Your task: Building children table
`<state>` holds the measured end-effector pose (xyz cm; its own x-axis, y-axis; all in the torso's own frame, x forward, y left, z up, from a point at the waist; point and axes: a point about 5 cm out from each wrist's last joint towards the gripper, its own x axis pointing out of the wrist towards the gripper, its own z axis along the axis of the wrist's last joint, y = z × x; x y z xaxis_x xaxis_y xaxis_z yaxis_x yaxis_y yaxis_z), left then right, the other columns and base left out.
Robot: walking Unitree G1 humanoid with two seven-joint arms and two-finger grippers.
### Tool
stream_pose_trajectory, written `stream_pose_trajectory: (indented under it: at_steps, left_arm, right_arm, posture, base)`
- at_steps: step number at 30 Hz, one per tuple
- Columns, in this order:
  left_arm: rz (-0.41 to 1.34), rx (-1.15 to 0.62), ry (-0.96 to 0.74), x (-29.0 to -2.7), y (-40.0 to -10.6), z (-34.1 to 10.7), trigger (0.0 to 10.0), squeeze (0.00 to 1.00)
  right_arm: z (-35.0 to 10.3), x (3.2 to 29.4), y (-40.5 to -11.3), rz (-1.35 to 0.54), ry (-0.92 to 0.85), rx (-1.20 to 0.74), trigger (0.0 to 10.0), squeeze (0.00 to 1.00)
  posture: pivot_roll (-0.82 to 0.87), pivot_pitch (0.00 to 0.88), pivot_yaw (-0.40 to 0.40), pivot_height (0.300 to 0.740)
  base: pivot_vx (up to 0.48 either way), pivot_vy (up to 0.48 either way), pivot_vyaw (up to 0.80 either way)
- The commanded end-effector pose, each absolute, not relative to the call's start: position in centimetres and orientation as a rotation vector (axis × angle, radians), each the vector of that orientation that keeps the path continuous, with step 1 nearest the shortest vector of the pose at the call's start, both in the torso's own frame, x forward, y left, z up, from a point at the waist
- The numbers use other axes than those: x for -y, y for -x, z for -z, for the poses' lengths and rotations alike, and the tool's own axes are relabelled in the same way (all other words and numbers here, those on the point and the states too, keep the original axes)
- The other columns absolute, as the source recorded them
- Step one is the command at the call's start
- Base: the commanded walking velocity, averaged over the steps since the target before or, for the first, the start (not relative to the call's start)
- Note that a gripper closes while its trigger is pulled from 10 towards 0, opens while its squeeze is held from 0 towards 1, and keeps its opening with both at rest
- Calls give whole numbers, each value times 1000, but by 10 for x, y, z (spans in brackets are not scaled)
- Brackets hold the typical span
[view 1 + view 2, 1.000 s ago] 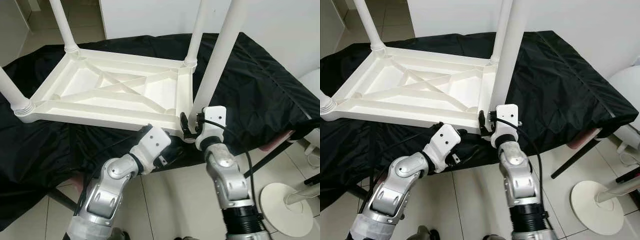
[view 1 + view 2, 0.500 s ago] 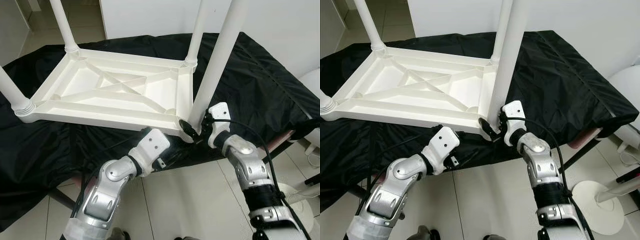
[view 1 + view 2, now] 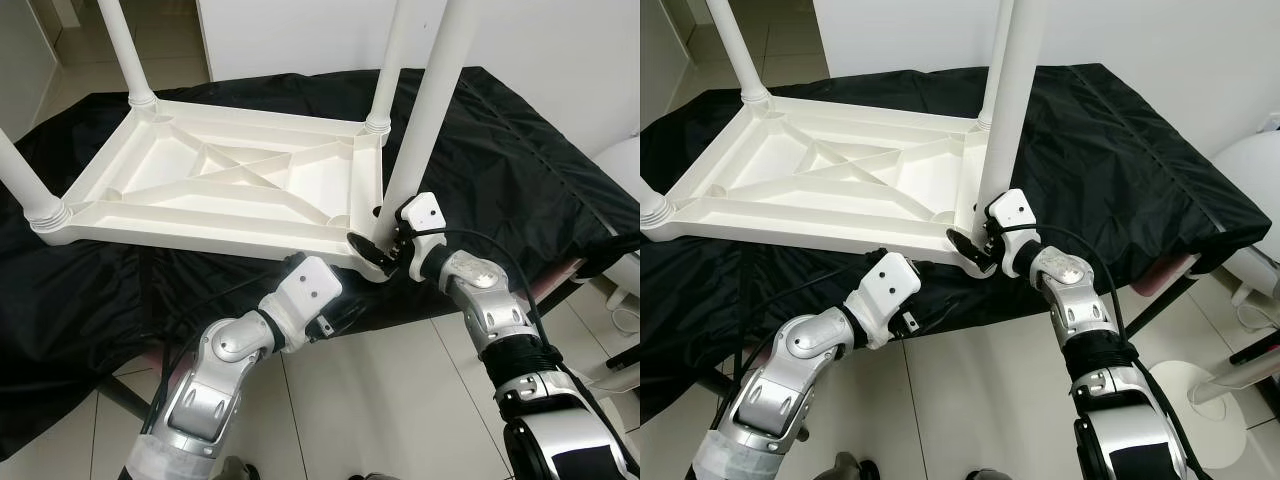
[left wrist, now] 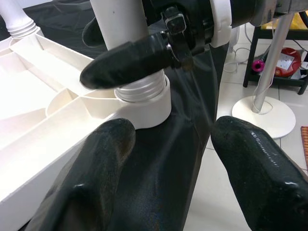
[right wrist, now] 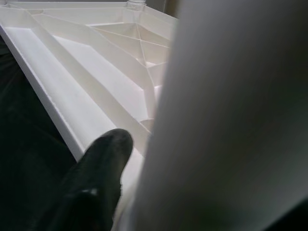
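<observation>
Black cloth [image 3: 520, 170] covers the surface. Right claw [image 3: 380, 243] is open around the upright near leg [image 3: 425, 110] at its socket; left claw [image 3: 335, 312] waits open below.

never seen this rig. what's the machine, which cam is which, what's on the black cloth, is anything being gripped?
It is a walking humanoid robot with two silver arms, each ending in a pincer of two black fingers. The two wide pictures come from a stereo camera in its head, looking down. The two close-ups come from cameras on the wrists, looking along the fingers.

On the black cloth-covered surface lies a white plastic children's table, upside down, with its round white legs pointing up.

The right pincer is open around the near-right white leg, just above its threaded socket at the table's corner. The left pincer is open, holds nothing, and sits just below that corner.
</observation>
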<state>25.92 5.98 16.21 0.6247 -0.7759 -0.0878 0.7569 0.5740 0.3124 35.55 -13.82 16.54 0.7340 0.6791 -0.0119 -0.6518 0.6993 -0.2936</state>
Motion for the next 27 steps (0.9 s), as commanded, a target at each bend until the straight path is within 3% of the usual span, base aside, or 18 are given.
stream_pose_trajectory:
  at_steps: [1,5,6,14,21,24,27]
  left_arm:
    - [874,60,-341,-60,-259,-161,10000,0]
    - [870,61,-341,-61,-260,-161,10000,0]
    - [871,62,-341,-60,-260,-161,10000,0]
    - [882,61,-340,-58,-260,-160,10000,0]
    - [878,60,-338,-58,-261,-160,10000,0]
    - [879,62,-335,-57,-261,-160,10000,0]
    - [882,61,-334,-56,-260,-159,10000,0]
  right_arm:
    - [-154,137,-352,-779,300,59,0,0]
    - [-150,139,-349,-781,277,59,0,0]
    - [-149,138,-347,-777,251,59,10000,0]
    - [-154,136,-343,-690,158,75,10000,0]
    - [-153,123,-332,-503,104,107,10000,0]
    - [-150,117,-323,-305,47,89,10000,0]
    - [-148,113,-320,-227,44,78,10000,0]
  posture:
    - [-63,91,12,740]
    - [-64,91,12,740]
    - [-67,87,13,740]
    - [-74,84,14,740]
    - [-80,76,16,740]
    - [-81,74,14,740]
    - [-87,73,13,740]
  base:
    - [0,0,0]
    - [0,0,0]
    - [0,0,0]
    - [0,0,0]
    - [0,0,0]
    - [0,0,0]
    - [0,0,0]
